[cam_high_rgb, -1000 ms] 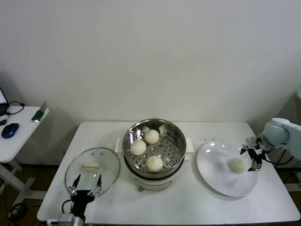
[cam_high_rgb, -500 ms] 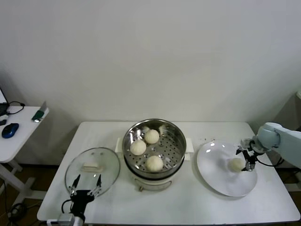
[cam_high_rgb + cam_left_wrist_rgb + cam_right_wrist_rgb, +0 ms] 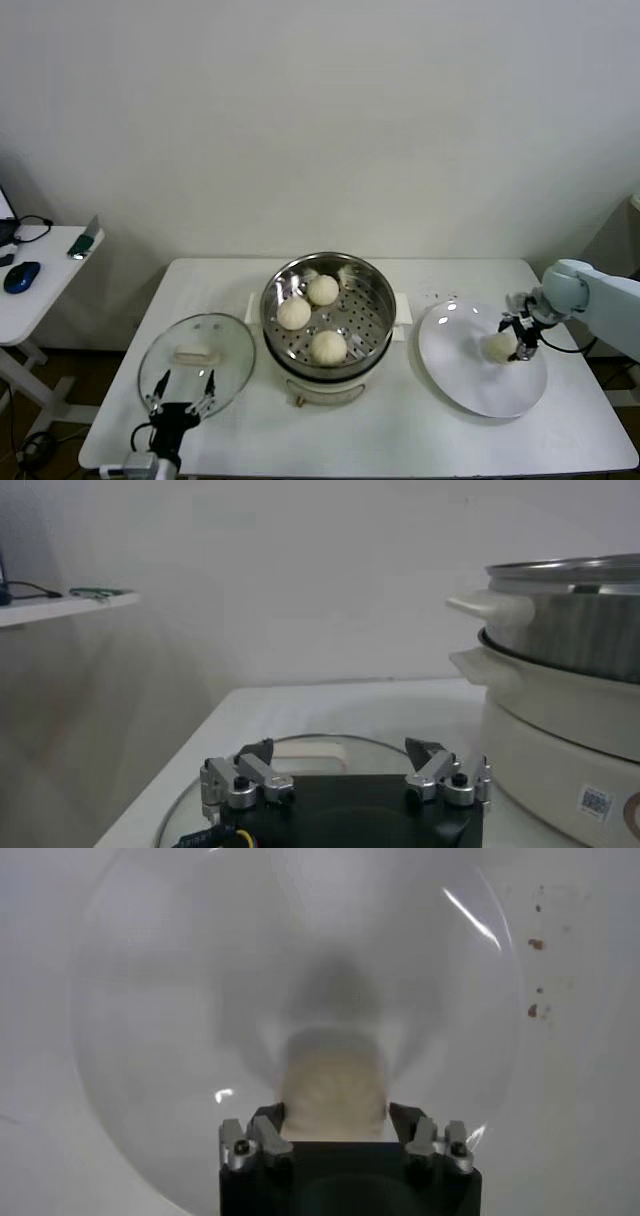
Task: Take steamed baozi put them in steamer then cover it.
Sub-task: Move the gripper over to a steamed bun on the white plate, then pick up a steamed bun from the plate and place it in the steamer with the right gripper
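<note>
White plate (image 3: 470, 385): right gripper (image 3: 510, 338) straddles baozi (image 3: 497, 347).

In the right wrist view, the round cream-white dough bun (image 3: 333, 1088) between the right pincer's (image 3: 334, 1120) fingers was blurred, and its near side was hidden behind the pincer's black body. In the left wrist view, the shiny stainless-steel steamer pot (image 3: 570, 620) beyond the left pincer (image 3: 343, 762) was cut off by the picture's edge, and the clear glass lid (image 3: 320, 748) under that pincer was mostly hidden.
</note>
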`<act>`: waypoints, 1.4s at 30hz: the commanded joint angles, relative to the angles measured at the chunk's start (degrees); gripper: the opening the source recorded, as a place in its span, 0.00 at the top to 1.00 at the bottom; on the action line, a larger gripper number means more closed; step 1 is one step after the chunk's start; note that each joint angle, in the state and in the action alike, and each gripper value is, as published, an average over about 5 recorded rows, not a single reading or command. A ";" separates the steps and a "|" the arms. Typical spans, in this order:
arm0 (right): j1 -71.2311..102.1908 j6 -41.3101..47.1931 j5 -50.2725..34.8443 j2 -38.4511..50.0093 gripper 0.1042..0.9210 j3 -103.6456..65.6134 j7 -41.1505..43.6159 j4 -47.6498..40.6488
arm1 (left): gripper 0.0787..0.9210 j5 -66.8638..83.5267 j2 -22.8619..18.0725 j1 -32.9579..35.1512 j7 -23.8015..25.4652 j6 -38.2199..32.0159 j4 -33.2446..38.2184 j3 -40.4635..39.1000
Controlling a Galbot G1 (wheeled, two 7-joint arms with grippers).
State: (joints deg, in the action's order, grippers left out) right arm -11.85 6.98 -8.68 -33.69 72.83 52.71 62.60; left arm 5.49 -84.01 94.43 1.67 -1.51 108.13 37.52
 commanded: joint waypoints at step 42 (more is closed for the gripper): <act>-49.54 13.13 -45.28 -28.35 0.35 29.63 -5.71 30.49 | 0.12 1.12 1.38 -0.95 0.29 1.09 1.33 -0.40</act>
State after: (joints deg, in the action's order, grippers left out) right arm -62.28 14.28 -45.50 -51.13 102.68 53.46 86.33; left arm 6.58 -82.72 93.46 1.94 -0.35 109.30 37.27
